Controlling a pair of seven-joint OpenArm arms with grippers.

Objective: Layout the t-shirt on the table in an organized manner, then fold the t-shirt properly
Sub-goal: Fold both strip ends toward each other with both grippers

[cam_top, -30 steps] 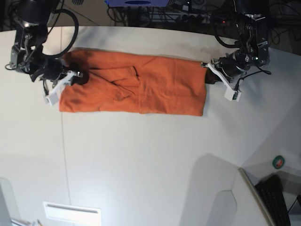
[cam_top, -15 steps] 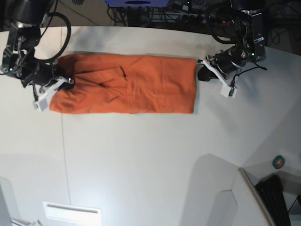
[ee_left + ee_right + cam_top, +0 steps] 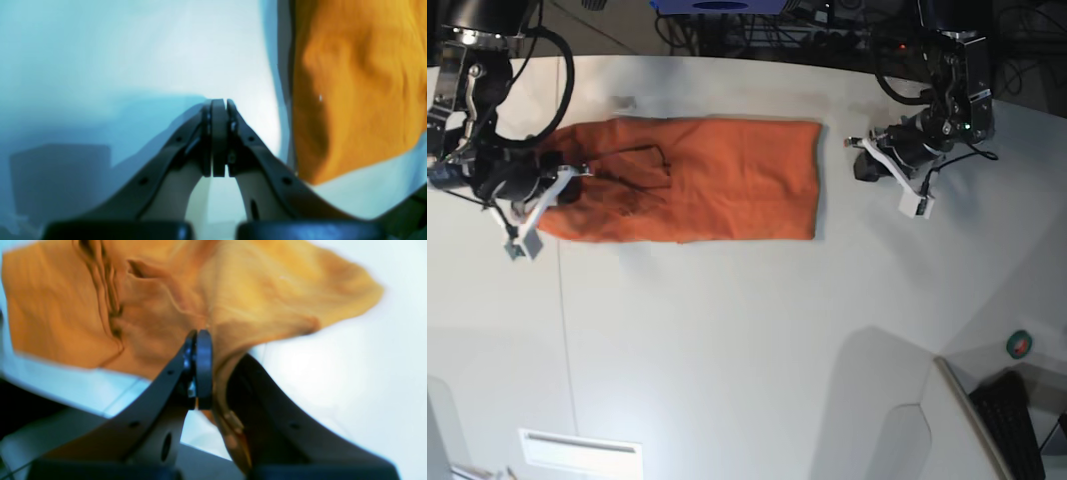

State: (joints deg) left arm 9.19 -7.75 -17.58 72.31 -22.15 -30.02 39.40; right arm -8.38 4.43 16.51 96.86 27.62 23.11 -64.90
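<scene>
Base view shows the t-shirt (image 3: 682, 180) lying as a long orange band across the far half of the table (image 3: 747, 330), folded lengthwise, its long edges running side to side. My right gripper (image 3: 567, 180) sits at the band's end on that view's left, and my left gripper (image 3: 859, 160) is off the opposite end, apart from the cloth with a strip of bare white tabletop between us.

From my right wrist camera, my right gripper (image 3: 213, 373) has its jaws pinched nearly together with a fold of the t-shirt (image 3: 150, 306) caught between them; orange fabric runs down along the inside of one finger. Beyond the tips, the cloth spreads out rumpled, with a dark seam or crease line winding through it and one loose corner reaching out over the table (image 3: 350, 373).

From my left wrist camera, my left gripper (image 3: 218, 140) is fully closed, pads pressed flat against each other, and nothing is between them. The t-shirt (image 3: 350, 93) lies off to the side of my fingertips, its edge near but not touching me, with wrinkles showing across its surface. Pale table (image 3: 133, 50) fills the remaining view, though the picture is blurred there.

A small green-and-red round object (image 3: 1020, 345) lies near the table's edge, well apart from the shirt.
</scene>
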